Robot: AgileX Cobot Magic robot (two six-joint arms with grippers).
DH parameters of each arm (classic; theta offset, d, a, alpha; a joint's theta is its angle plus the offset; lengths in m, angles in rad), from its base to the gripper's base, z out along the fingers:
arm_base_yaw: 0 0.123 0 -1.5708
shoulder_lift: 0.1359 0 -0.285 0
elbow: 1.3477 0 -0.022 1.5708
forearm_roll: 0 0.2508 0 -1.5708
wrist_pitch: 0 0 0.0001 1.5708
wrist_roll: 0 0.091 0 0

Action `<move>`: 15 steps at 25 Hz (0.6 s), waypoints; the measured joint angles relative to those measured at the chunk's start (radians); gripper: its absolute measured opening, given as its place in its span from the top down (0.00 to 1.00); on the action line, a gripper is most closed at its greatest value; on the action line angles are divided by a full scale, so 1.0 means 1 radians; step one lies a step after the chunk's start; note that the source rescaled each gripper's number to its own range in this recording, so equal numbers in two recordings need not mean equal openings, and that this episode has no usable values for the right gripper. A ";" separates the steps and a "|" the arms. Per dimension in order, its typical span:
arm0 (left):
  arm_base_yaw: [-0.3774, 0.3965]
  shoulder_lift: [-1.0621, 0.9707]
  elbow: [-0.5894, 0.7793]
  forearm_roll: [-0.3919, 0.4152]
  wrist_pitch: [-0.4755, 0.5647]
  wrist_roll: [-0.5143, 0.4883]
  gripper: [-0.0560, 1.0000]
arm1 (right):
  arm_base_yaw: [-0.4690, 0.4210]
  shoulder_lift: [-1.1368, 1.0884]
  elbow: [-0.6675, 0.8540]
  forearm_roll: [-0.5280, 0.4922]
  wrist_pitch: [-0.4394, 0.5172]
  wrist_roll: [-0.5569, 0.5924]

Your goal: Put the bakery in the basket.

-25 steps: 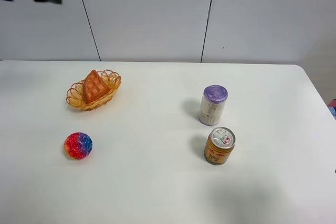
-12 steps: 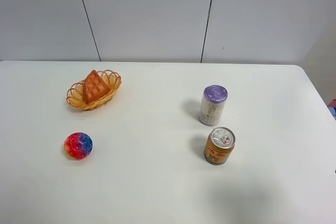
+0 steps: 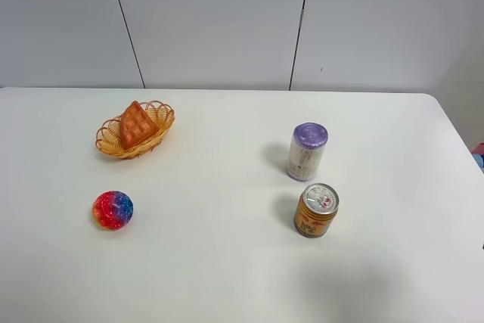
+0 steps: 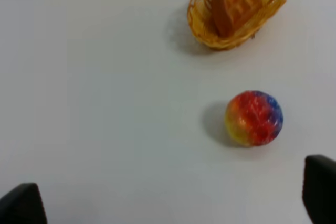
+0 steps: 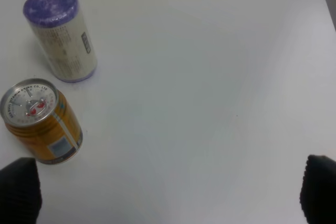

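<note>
The orange-brown waffle piece [image 3: 137,124] lies tilted inside the woven wicker basket [image 3: 160,132] at the table's far left. Both also show in the left wrist view, the waffle [image 4: 233,1] in the basket [image 4: 205,30]. Neither arm shows in the high view. My left gripper [image 4: 170,205] is open and empty, well above the table, with only its dark fingertips [image 4: 21,205] at the picture's corners. My right gripper [image 5: 169,192] is open and empty too, with its fingertips [image 5: 320,190] wide apart over bare table.
A red-blue speckled ball [image 3: 113,209] lies in front of the basket and shows in the left wrist view [image 4: 254,117]. A purple-lidded white can [image 3: 306,151] and a gold can [image 3: 315,210] stand right of centre, also in the right wrist view [image 5: 60,35] [image 5: 42,121].
A dark part of the left arm at the high view's top left corner one second ago has left the picture. Nothing on the table has moved.
</note>
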 joint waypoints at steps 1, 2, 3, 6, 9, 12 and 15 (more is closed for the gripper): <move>0.000 -0.024 0.027 0.000 -0.006 0.002 0.01 | 0.000 0.000 0.000 0.000 0.000 0.000; 0.000 -0.037 0.038 0.000 -0.012 0.005 0.01 | 0.000 0.000 0.000 0.000 0.000 0.000; 0.000 -0.045 0.046 0.001 -0.023 0.009 0.01 | 0.000 0.000 0.000 0.000 0.000 0.000; 0.000 -0.048 0.063 0.004 -0.050 0.010 0.01 | 0.000 0.000 0.000 0.000 0.000 0.000; -0.007 -0.048 0.067 0.022 -0.057 -0.015 0.01 | 0.000 0.000 0.000 0.000 0.000 0.000; -0.027 -0.048 0.067 0.054 -0.062 -0.051 0.01 | 0.000 0.000 0.000 0.000 0.000 0.000; -0.062 -0.048 0.067 0.064 -0.064 -0.068 0.01 | 0.000 0.000 0.000 0.000 0.000 0.001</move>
